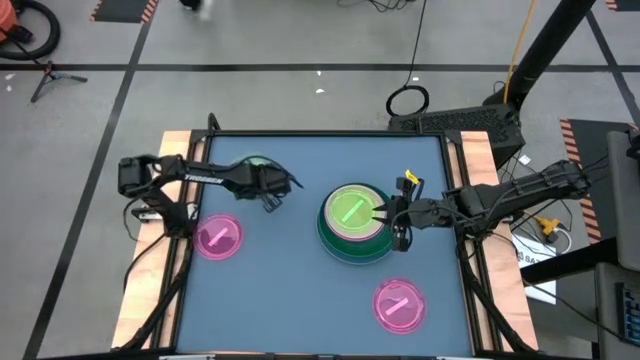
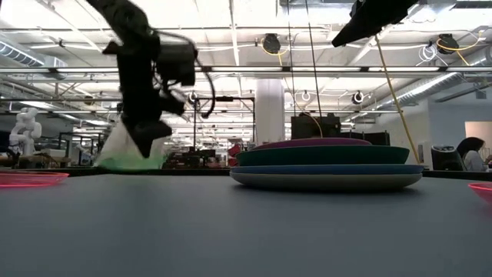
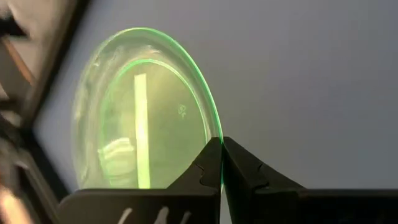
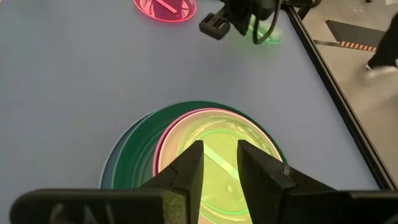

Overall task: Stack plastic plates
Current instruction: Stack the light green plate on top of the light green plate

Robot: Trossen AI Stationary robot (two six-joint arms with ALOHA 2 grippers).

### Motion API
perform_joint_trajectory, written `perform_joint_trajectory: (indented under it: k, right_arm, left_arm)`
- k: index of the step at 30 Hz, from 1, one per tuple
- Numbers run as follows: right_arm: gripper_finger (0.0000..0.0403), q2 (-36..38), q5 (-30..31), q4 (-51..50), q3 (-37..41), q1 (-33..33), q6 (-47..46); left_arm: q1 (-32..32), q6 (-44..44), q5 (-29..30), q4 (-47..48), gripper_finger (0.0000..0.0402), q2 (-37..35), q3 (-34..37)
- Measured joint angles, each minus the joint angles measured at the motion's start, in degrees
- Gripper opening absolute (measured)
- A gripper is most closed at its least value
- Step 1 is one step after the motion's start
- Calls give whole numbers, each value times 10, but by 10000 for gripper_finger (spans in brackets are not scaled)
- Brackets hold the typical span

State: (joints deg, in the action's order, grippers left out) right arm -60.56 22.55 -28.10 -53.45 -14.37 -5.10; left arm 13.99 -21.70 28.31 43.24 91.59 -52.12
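left gripper [image 3: 221, 163] pinches the small green plate's [image 3: 146, 112] rim — plate tilted; right gripper [image 4: 219, 163] parted.

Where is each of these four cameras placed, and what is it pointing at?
High view: overhead, looking down on the table; both arms show.
Low view: at tabletop level, facing the plate stack and room; arms hang in.
Left wrist view: on the left arm; left gripper pinches the small green plate.
Right wrist view: on the right arm; right gripper above the stack.
Shared: high and right wrist views both show the stack.

Left gripper [image 3: 221, 163] pinches translucent green plate [image 3: 146, 112] rim.
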Motion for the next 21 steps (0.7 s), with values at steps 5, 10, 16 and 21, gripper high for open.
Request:
perform_joint_trajectory:
  k: [5, 10, 16, 21]
  right_arm:
    - [91, 0, 0, 0, 0, 0, 0]
    - [91, 0, 1, 0, 0, 0, 0]
    - [91, 0, 1, 0, 0, 0, 0]
    - [91, 0, 1, 0, 0, 0, 0]
  left_arm:
    - [-67, 47, 45, 45, 6, 0, -84]
    - [-145, 119, 52, 36, 6, 0, -170]
    - [-234, 236, -37, -64, 6, 0, -218]
    - [-275, 283, -89, -165, 6, 12, -219]
